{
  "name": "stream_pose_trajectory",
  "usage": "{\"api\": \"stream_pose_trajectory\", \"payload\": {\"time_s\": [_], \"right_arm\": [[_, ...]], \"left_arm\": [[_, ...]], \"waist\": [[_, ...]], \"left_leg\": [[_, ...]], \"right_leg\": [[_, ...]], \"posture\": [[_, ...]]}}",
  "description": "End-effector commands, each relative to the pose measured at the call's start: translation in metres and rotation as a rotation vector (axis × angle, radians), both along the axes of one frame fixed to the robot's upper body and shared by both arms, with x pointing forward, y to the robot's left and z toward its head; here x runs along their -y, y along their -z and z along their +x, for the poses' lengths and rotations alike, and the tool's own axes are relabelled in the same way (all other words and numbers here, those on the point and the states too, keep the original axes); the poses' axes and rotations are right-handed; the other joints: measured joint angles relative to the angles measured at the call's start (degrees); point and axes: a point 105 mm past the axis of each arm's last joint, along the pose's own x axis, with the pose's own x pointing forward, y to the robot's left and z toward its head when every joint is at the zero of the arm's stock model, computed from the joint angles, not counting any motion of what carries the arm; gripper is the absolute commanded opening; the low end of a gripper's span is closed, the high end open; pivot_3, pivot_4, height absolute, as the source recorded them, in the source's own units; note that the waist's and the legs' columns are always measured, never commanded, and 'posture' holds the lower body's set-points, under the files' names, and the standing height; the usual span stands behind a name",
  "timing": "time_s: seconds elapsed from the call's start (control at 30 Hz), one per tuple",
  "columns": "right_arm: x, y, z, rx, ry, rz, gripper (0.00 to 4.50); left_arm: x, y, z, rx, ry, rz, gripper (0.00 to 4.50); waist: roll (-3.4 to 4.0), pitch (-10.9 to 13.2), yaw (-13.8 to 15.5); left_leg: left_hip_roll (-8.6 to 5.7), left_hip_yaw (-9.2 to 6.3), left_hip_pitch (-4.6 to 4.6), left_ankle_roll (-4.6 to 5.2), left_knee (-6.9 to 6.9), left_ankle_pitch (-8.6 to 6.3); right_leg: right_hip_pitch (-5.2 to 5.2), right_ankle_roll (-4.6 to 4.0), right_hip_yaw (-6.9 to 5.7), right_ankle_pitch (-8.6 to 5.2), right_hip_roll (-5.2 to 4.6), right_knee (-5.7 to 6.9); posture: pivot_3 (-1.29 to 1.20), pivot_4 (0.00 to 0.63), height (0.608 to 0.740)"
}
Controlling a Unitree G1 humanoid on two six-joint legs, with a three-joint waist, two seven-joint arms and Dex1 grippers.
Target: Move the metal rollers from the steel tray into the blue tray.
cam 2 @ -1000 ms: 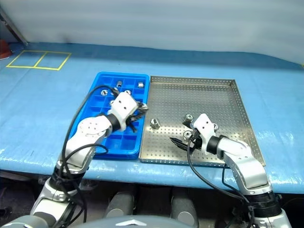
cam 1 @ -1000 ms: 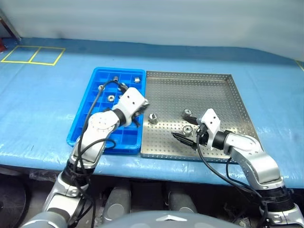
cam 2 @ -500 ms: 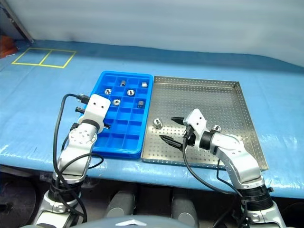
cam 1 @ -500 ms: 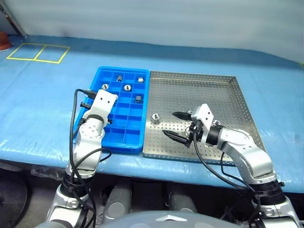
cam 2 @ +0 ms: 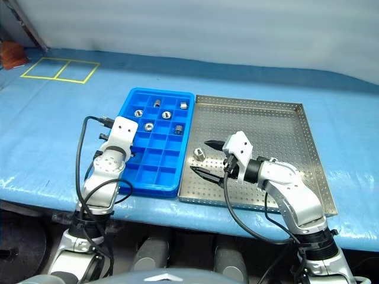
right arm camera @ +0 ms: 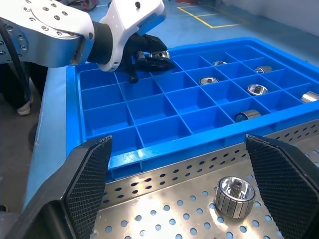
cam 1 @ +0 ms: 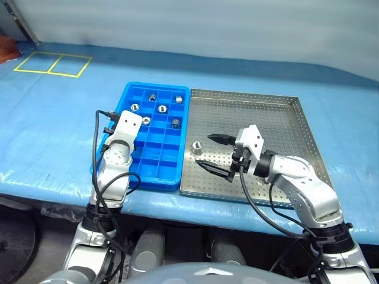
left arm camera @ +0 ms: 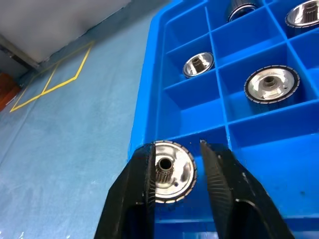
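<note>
The blue tray lies left of the steel tray, and several metal rollers sit in its far compartments. In the left wrist view my left gripper is over the tray's left column. Its fingers stand slightly apart around a roller, and a thin gap shows at one finger. My right gripper is wide open, raised over the steel tray. One roller stands just beyond its fingertips, near the tray's left edge. The same roller shows in the right wrist view.
Both trays rest on a blue table cover. Yellow tape squares mark the far left. The table's front edge runs close below the trays. A reddish object sits at the far left corner.
The camera has shifted. My left gripper crossed from the blue tray's right side to its left column. My right gripper moved left and now frames the lone roller.
</note>
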Motion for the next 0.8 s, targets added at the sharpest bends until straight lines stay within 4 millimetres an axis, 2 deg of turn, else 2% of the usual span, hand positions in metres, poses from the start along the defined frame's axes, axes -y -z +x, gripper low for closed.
{"api": "stream_pose_trajectory", "payload": {"time_s": [0.03, 0.17, 0.3, 0.47, 0.57, 0.63, 0.7, 0.8], "right_arm": [[-0.001, -0.011, -0.002, 0.059, -0.005, 0.004, 4.50], [0.000, -0.010, -0.002, 0.059, 0.005, 0.001, 4.50], [0.001, -0.008, -0.001, 0.057, 0.013, -0.006, 4.50], [0.003, -0.006, 0.000, 0.055, 0.028, -0.012, 4.50], [0.006, -0.004, 0.000, 0.048, 0.041, -0.021, 4.50], [0.009, -0.002, 0.000, 0.042, 0.052, -0.030, 4.50], [0.012, 0.001, -0.001, 0.037, 0.067, -0.043, 4.50], [0.016, 0.004, -0.002, 0.032, 0.091, -0.052, 4.50]], "left_arm": [[-0.005, -0.009, 0.003, 0.038, -0.012, 0.006, 3.09], [0.000, -0.015, 0.004, 0.080, -0.003, -0.015, 4.46], [0.019, -0.032, 0.008, 0.180, 0.061, -0.135, 4.48], [0.040, -0.038, 0.009, 0.213, 0.164, -0.205, 4.48], [0.078, -0.047, 0.006, 0.207, 0.373, -0.423, 4.48], [0.107, -0.044, -0.001, 0.113, 0.570, -0.520, 4.48], [0.131, -0.036, -0.013, -0.007, 0.746, -0.527, 4.48], [0.148, -0.024, -0.015, -0.129, 0.852, -0.422, 4.48]], "waist": [[0.00, 0.00, -0.28], [0.00, 0.00, -0.49], [-0.01, 0.01, -0.08], [-0.01, 0.01, 0.03], [-0.01, 0.01, 0.05], [-0.01, 0.01, 0.16], [-0.01, 0.01, -0.04], [-0.01, 0.01, -0.62]], "left_leg": [[0.00, 0.00, 0.00, 0.00, 0.00, 0.00], [0.00, 0.00, 0.00, 0.00, -0.02, 0.00], [-0.01, 0.00, -0.02, 0.00, 0.00, 0.00], [-0.02, 0.00, -0.03, 0.00, 0.01, 0.00], [-0.02, 0.01, -0.04, 0.00, 0.01, 0.00], [-0.02, 0.01, -0.06, -0.01, 0.02, 0.00], [-0.03, 0.01, -0.06, 0.00, 0.03, 0.00], [-0.03, 0.02, -0.07, 0.00, 0.02, 0.00]], "right_leg": [[0.00, 0.00, 0.00, 0.00, 0.00, 0.00], [0.00, 0.00, 0.00, 0.00, 0.00, 0.00], [0.01, 0.00, 0.00, 0.01, -0.02, -0.02], [0.01, 0.00, 0.00, 0.00, -0.02, -0.04], [0.01, 0.00, 0.00, 0.00, -0.02, -0.04], [0.01, 0.00, 0.00, 0.00, -0.02, -0.04], [0.01, 0.00, 0.00, 0.00, -0.02, -0.05], [0.00, -0.01, 0.01, -0.01, -0.02, -0.05]], "posture": [[0.24, 0.150, 0.740], [0.23, 0.150, 0.740], [0.23, 0.150, 0.740], [0.22, 0.150, 0.740], [0.22, 0.150, 0.740], [0.21, 0.150, 0.740], [0.20, 0.150, 0.740], [0.18, 0.150, 0.740]]}}
